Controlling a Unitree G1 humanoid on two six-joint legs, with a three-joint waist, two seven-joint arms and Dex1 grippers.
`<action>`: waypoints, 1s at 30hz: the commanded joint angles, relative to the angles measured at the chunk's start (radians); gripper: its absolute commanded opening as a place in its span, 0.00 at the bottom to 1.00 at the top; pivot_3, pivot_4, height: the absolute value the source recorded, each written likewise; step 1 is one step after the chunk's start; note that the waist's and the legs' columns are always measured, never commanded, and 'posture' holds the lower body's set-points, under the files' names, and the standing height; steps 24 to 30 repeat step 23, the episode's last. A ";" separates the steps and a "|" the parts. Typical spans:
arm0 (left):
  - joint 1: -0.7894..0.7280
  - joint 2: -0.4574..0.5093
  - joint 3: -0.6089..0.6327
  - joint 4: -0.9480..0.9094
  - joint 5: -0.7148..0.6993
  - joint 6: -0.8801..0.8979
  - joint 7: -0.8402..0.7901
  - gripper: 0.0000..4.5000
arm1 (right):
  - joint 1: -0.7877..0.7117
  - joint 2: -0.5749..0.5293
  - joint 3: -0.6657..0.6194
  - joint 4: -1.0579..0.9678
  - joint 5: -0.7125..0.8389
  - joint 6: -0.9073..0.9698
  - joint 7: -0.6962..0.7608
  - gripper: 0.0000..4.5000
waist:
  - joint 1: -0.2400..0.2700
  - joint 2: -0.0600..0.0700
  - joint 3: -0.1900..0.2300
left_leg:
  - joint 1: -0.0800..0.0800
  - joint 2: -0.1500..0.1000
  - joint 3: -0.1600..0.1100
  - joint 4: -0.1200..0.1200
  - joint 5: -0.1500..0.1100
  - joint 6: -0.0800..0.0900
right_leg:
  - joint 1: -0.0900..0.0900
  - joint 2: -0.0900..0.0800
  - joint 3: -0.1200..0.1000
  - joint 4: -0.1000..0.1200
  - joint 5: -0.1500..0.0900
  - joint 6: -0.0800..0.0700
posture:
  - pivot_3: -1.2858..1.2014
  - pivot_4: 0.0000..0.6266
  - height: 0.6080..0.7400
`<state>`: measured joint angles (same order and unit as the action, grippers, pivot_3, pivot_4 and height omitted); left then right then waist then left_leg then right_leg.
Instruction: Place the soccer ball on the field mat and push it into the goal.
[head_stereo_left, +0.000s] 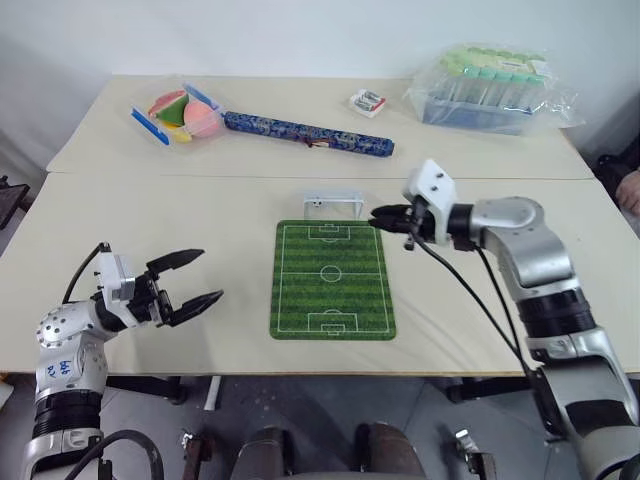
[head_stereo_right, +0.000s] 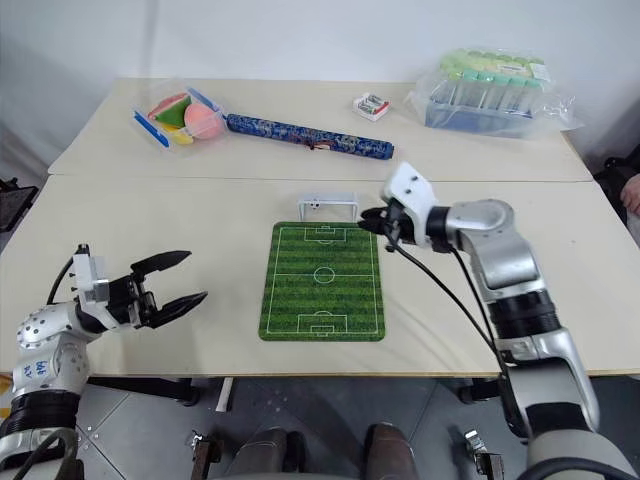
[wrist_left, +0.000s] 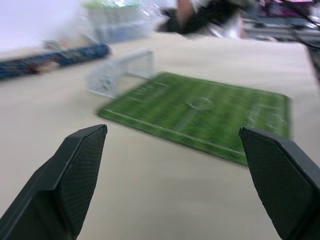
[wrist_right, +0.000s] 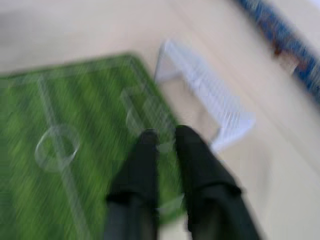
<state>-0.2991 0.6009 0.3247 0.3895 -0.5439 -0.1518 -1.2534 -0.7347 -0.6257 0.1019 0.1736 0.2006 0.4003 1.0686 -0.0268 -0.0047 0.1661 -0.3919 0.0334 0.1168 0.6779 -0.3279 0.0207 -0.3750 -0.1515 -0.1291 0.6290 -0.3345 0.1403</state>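
Toy fruit (head_stereo_left: 183, 113), blue tube (head_stereo_left: 307, 134), small white box (head_stereo_left: 367, 102), bagged capped tubes on table (head_stereo_left: 180, 240) far side

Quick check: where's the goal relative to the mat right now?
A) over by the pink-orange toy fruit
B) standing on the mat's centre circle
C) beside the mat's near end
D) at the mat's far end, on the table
D: the goal stands on the table just past the far short edge of the mat.

Lab-like test room: plain beige tables (head_stereo_left: 150, 240), white wall, bagged rack of capped tubes (head_stereo_left: 487, 88)
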 joint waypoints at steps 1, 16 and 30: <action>-0.031 0.004 0.045 0.017 0.008 0.006 0.106 1.00 | 0.084 -0.093 -0.106 -0.011 0.094 -0.101 0.150 0.44 | -0.001 -0.001 0.001 | 0.000 0.000 0.000 0.000 0.000 0.000 | 0.000 0.000 0.000 0.000 0.000 0.000 | 0.52 0.24 1.00; -0.010 0.135 0.109 0.074 -0.051 0.169 0.011 1.00 | 0.240 -0.230 -0.263 0.395 0.171 -0.421 0.436 1.00 | -0.004 0.000 0.004 | 0.002 0.002 0.003 0.001 0.000 0.000 | 0.000 0.001 0.001 0.000 0.000 0.000 | 0.52 0.24 1.00; -0.016 0.142 0.110 0.080 -0.036 0.178 0.010 1.00 | 0.254 -0.199 -0.305 0.388 0.177 -0.415 0.349 1.00 | 0.001 0.000 0.004 | 0.001 0.002 0.002 0.002 0.000 0.000 | 0.001 0.000 0.001 0.000 0.000 0.000 | 0.52 0.24 1.00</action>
